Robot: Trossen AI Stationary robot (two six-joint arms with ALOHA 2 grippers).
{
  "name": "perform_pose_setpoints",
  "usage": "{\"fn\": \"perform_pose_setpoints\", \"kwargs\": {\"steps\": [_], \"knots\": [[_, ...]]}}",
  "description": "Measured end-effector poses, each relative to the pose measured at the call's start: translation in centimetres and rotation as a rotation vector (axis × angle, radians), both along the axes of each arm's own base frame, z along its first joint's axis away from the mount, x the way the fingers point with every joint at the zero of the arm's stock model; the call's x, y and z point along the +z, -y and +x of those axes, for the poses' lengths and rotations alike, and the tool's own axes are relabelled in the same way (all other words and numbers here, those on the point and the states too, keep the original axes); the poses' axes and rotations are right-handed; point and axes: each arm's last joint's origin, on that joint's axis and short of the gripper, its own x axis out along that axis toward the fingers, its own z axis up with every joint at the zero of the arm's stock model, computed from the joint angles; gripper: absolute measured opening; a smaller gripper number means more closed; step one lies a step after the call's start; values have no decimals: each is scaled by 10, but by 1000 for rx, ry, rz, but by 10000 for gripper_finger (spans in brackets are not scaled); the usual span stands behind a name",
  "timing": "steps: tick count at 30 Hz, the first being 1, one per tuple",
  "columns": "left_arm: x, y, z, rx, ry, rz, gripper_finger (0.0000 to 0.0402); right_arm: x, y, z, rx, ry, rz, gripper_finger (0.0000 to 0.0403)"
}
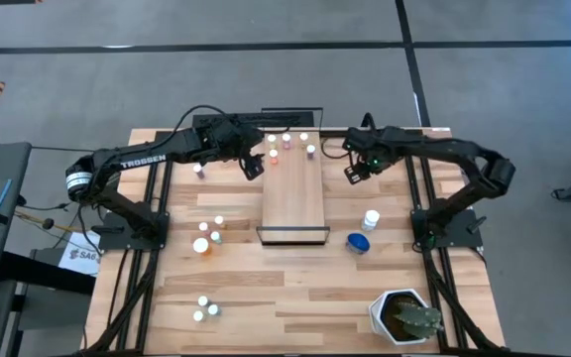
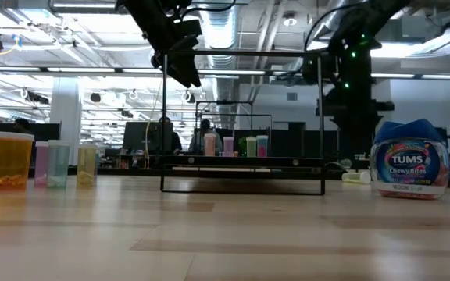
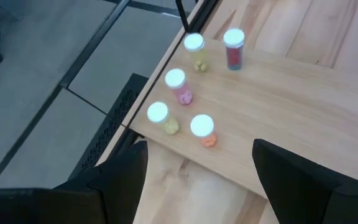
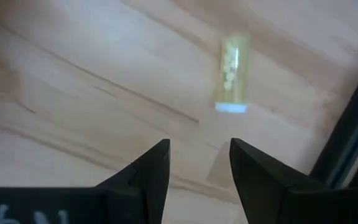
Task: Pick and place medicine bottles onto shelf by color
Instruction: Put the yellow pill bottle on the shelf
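Note:
The shelf [image 1: 293, 198] lies in the middle of the table, and several white-capped medicine bottles [image 3: 175, 84] stand upright on its far end. My left gripper [image 3: 197, 155] hovers open above that end [image 1: 254, 164], with the bottles ahead of its fingers and nothing between them. My right gripper [image 4: 199, 162] hangs open over bare tabletop to the right of the shelf [image 1: 355, 171], pointing steeply down. A yellowish bottle [image 4: 234, 71] lies on its side on the table just beyond its fingertips, untouched.
More small bottles stand left of the shelf [image 1: 206, 236] and at the near left [image 1: 204, 308]. A white bottle [image 1: 370, 220] and the bigger blue one [image 1: 358, 241] sit right of the shelf. A white plant pot [image 1: 404, 317] stands at the near right corner.

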Motion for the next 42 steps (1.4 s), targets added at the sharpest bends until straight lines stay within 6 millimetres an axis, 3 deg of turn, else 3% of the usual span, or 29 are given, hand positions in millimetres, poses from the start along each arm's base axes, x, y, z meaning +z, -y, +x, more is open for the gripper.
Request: {"fn": "perform_pose_setpoints", "kwargs": {"steps": [8, 16, 32, 42], "knots": [[1, 0, 1, -1, 10, 4, 279, -22, 15, -11, -66, 63, -56, 170], [1, -1, 1, -1, 14, 6, 279, -31, 34, -26, -158, 98, -85, 162], [1, -1, 1, -21, 2, 23, 279, -54, 37, -36, -190, 178, -106, 159], [1, -1, 1, -21, 2, 23, 279, -56, 41, -39, -181, 186, -124, 159]]}}
